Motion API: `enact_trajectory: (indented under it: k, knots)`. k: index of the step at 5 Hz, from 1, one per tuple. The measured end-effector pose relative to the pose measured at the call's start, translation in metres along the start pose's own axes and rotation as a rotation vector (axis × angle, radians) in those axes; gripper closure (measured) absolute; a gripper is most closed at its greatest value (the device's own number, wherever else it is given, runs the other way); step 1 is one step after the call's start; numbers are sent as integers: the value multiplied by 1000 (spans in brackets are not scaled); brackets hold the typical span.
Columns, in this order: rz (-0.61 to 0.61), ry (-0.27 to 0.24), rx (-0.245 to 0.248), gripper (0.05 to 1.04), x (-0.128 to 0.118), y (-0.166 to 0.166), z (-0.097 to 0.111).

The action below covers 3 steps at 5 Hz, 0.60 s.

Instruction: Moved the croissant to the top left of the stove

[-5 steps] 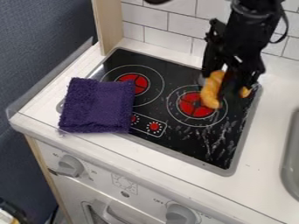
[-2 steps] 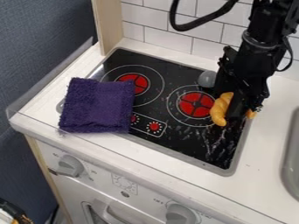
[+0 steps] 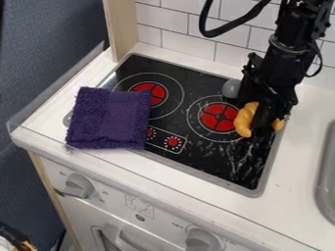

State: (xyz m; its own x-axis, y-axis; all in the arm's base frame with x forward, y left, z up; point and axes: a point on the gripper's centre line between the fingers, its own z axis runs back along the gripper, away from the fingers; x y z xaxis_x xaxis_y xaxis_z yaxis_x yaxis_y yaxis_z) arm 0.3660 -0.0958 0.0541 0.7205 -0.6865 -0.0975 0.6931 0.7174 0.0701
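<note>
White tile wall [image 3: 226,51] at the back of a toy kitchen, pale wood panel [image 3: 120,29] at the left end of it, dark blue-grey wall [image 3: 46,54] beyond that. White counter [image 3: 294,191] with a black-topped stove [image 3: 212,159] set in, grey rim round it. Two red burners: left burner [image 3: 155,93], right burner [image 3: 218,117]. Dark purple cloth [image 3: 108,117], roughly square, lies over the stove's left front part and onto the counter. Grey rounded thing [image 3: 231,88] at the back of the stove, just behind the right burner. Part of a grey sink [image 3: 325,181] at the right edge. Grey knobs [image 3: 78,186] on the front panel below.

Camera view: arm comes in from the top right, black cable [image 3: 209,33] looped beside it. Gripper [image 3: 264,128] is low over the stove's right side, jaws narrowed on the croissant [image 3: 244,120], which pokes out both sides. Croissant sits at the right burner's right edge; can't tell if it touches the glass.
</note>
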Motion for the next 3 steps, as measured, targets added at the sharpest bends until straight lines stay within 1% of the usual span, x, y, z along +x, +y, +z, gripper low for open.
enact_trajectory:
  k: [1,2,3]
  knots:
    - [10,-2,-4,409,1,5,0]
    - [5,0,-20,131,-1,5,0]
    - [20,-8,-16,79,-3,5,5]
